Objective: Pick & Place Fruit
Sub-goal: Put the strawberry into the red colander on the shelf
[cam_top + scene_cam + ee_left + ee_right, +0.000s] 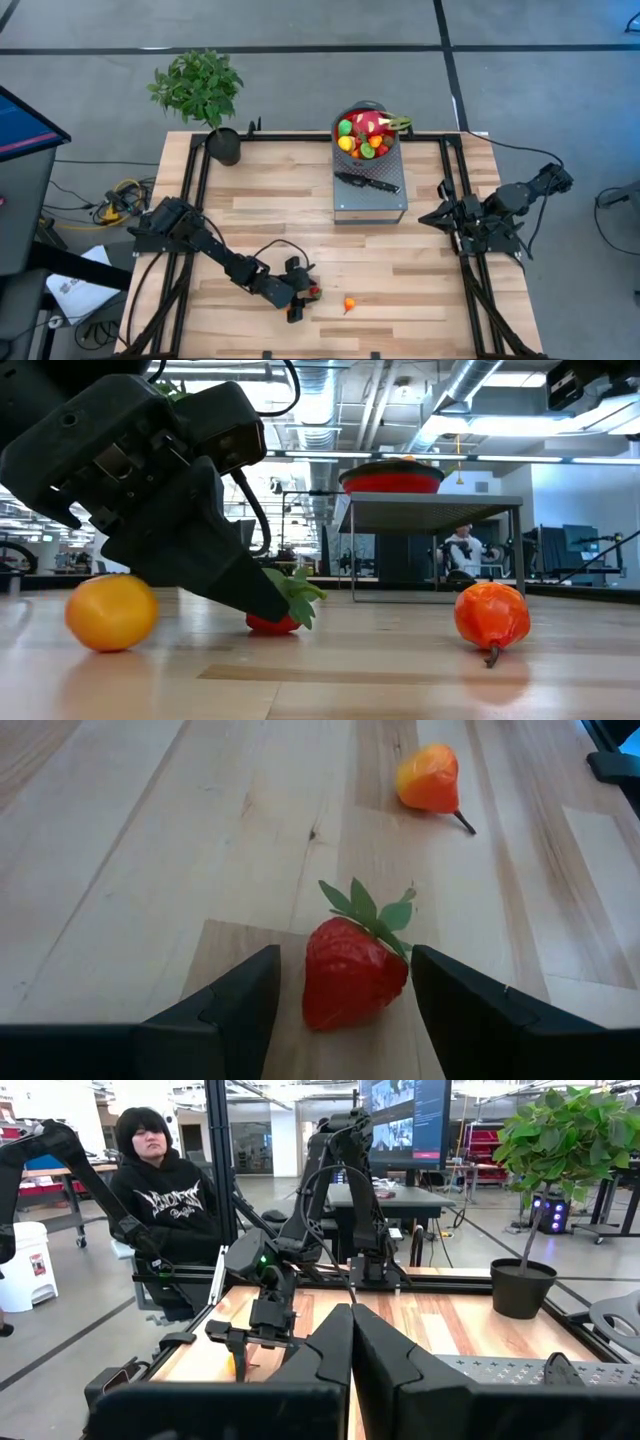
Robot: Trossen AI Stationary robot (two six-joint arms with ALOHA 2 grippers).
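The left arm reaches low and far forward across the pale wooden plank table (400,260), elbow bent, its wrist tipped down so that the left gripper (345,982) rests at the tabletop. Its two dark fingers (240,1005) stand open, one on each side of a small red toy strawberry with green leaves (352,970); a narrow gap shows on both sides of the berry, so nothing is clasped. The strawberry lies on its side on the wood, long axis running along the gripper's reach, leafy cap pointing away from the wrist and blunt tip toward it.

Just beyond the strawberry, well apart from it, lies a small orange-red toy fruit with a dark stem (430,778), its stem touching the wood and pointing off to one side of the strawberry. In the low view a round yellow-orange toy fruit (111,612) sits on the far side of the left gripper from the strawberry.

Far from the strawberry, at the table's rear, a round red bowl (368,132) full of mixed toy fruit stands on a grey platform (370,200), beside a black-handled knife (368,182).

The right arm waits folded at the table's right edge, right gripper (350,1345) with fingers pressed together, empty
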